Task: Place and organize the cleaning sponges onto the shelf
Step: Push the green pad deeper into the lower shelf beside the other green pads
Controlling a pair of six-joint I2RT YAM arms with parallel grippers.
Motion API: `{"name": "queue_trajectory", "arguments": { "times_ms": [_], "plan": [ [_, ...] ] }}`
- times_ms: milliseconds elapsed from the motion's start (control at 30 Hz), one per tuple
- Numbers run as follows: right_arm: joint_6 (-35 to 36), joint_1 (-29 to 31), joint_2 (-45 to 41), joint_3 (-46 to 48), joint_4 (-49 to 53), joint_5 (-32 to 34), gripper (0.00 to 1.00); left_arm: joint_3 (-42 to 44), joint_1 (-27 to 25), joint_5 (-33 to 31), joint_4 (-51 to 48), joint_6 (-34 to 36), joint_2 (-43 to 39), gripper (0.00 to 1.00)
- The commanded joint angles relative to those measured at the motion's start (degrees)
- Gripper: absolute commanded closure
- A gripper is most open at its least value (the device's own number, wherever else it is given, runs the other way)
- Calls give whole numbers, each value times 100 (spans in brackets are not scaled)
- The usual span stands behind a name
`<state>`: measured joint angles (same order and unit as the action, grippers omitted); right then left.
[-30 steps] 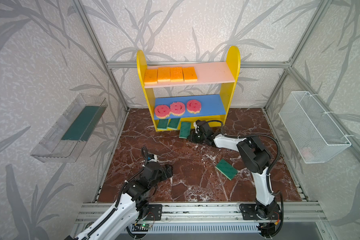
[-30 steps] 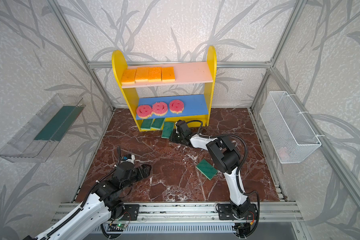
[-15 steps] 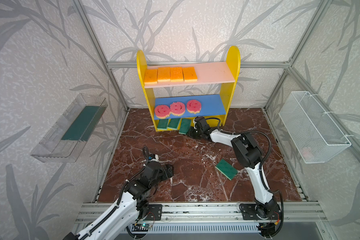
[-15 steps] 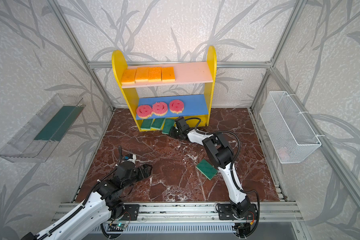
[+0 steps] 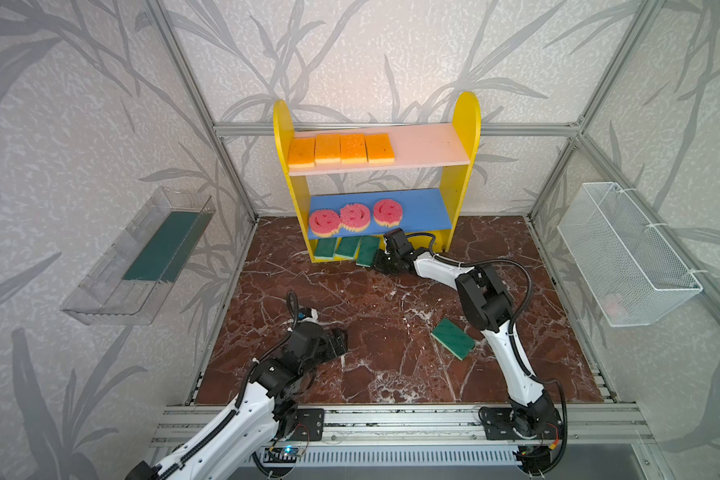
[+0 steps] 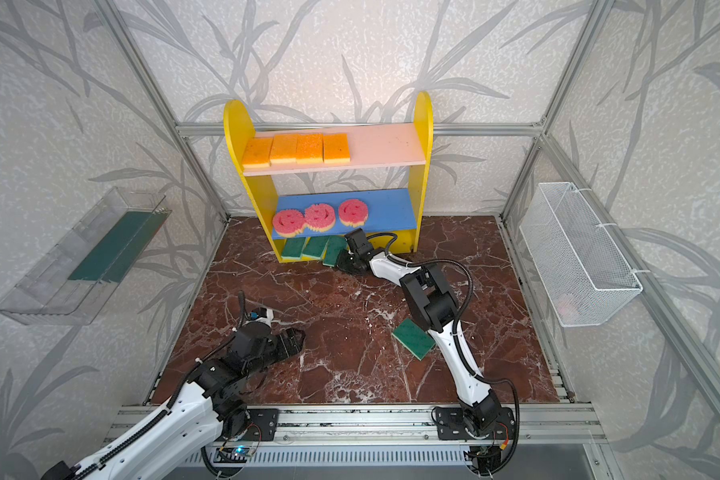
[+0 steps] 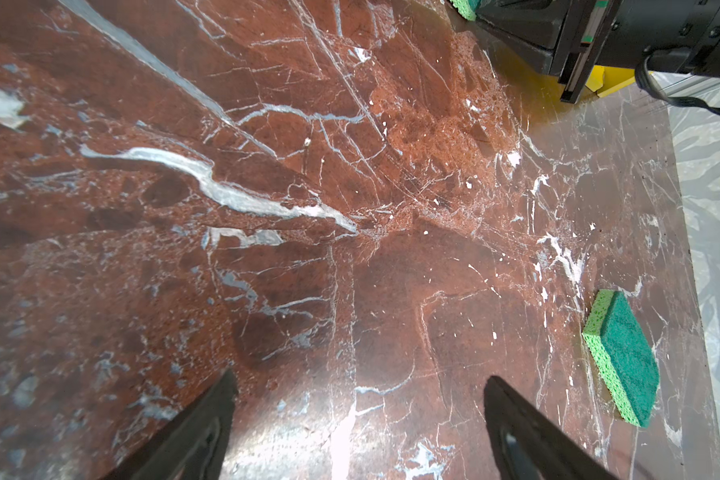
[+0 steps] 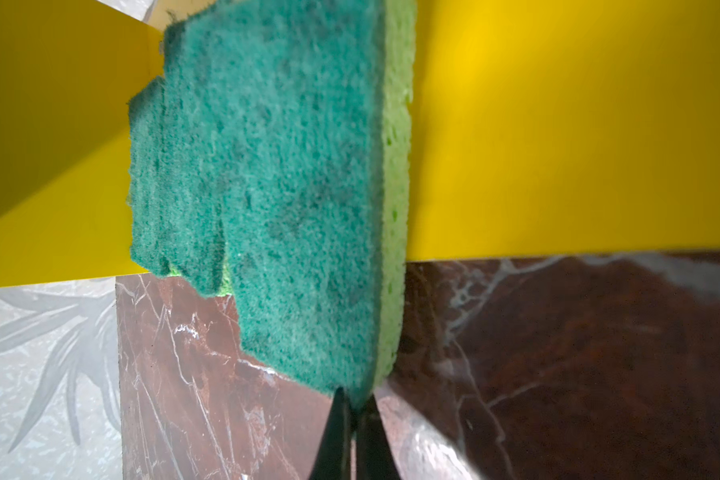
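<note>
Shelf: the shelf point(image 5: 466, 137) stands at the middle of the marble tabletop's point(image 5: 391, 316) back edge. The orange sponges point(image 5: 341, 148) line its pink board, and the pink smiley sponges point(image 5: 355, 216) sit on the blue one.
Base row: two green-topped sponges point(image 5: 335, 247) lie on the yellow base. The third green-topped sponge point(image 8: 292, 187) sits skewed, overhanging its front edge.
Right claw: the right gripper point(image 8: 352, 415) is closed, tips touching that sponge's near corner (pushing or nipping, I cannot tell).
Left claw: the left gripper point(image 7: 360, 378) is spread wide and empty, low over the tabletop's front-left.
Last sponge: the loose green-topped sponge point(image 5: 453, 337) lies flat and askew on the tabletop's right half, nearer the front edge.
Handling: I judge it light, soft and squashy. I would pinch across its long sides at mid-length.
</note>
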<state>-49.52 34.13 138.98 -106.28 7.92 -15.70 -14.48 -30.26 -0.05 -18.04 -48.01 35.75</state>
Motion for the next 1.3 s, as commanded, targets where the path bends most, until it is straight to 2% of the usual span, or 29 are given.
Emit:
{"name": "queue_trajectory", "arguments": {
  "times_ms": [0,267,367,533,767,900,1133,1267],
  "plan": [
    [-31,-131,237,-330,-51,-66,100,1,25,-47,64,39,13,6],
    [9,-129,147,-296,-167,-47,100,-15,28,-60,45,55,40,6],
    [39,-134,31,-95,-300,-19,90,-25,28,-40,90,48,87,6],
    [-33,-158,-161,314,-739,-95,67,-84,24,-31,56,72,124,6],
    [4,-175,-491,904,-1356,-196,53,-121,23,-47,-98,48,-31,6],
    [-92,-200,-607,1196,-1726,-329,52,-101,14,-47,-191,3,-149,6],
    [-593,-266,-479,1475,-2660,-566,71,-90,15,-65,-344,-20,-318,6],
    [-898,-310,-395,1591,-3241,-709,73,-88,25,-82,-426,-21,-402,7]
  ]
}}
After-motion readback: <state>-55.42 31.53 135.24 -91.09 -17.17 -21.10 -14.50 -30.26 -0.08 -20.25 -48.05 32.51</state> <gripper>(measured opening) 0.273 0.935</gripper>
